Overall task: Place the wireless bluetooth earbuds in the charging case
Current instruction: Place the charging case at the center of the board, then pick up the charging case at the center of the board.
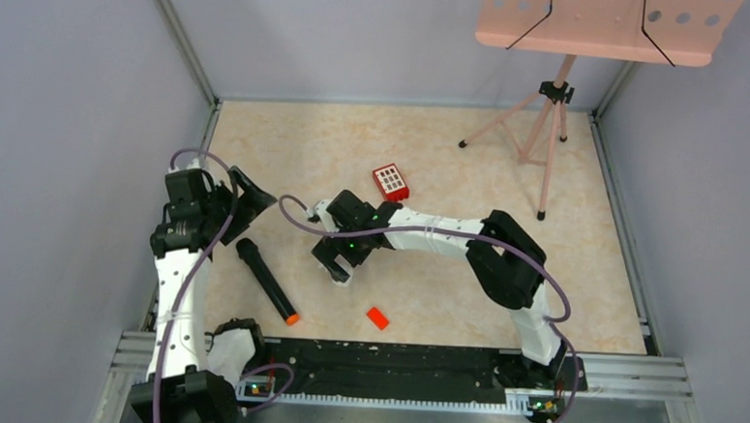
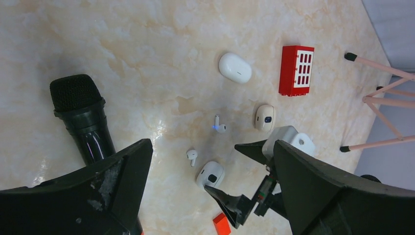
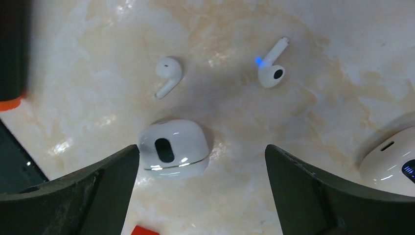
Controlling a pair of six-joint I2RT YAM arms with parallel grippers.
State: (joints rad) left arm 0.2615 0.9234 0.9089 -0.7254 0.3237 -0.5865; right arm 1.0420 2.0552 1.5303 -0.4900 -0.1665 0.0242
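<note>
Two white earbuds lie loose on the marble table; in the right wrist view one (image 3: 169, 73) is at upper left and one (image 3: 271, 72) with a blue light at upper right. A white charging case (image 3: 172, 147) with a dark oval lies below them, its lid seam shut. My right gripper (image 3: 201, 156) is open and empty, hovering over the case, which sits by its left finger (image 3: 93, 191). The left wrist view shows the same earbuds (image 2: 192, 155) (image 2: 219, 125), the case (image 2: 211, 174) and the right gripper's fingers (image 2: 235, 201). My left gripper (image 2: 210, 147) is open and empty, farther left (image 1: 251, 200).
A cream case (image 2: 265, 117), a white oval case (image 2: 235, 67) and a red block (image 2: 296, 70) lie beyond the earbuds. A black microphone (image 1: 266, 280) lies to the left, an orange-red chip (image 1: 377, 317) near the front. A pink music stand (image 1: 551, 114) is at the back right.
</note>
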